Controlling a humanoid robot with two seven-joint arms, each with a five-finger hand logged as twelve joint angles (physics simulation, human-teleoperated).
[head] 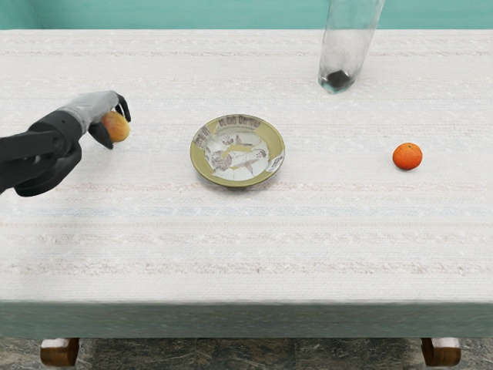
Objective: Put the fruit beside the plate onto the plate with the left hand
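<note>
Simply one each: fruit (116, 126), orange (407, 156), plate (237, 150).

Here's the fruit (116, 126) — small, round, yellow-orange with a redder blush — wrapped in the curled fingers of the left robot hand (96, 116), only its right side peeking out. It sits well left of the plate (237, 121), clearly apart from it. The plate lies flat on the pale surface (246, 254) — round, olive-yellow rim with lettering, a pale picture in its centre, nothing on it.
</note>
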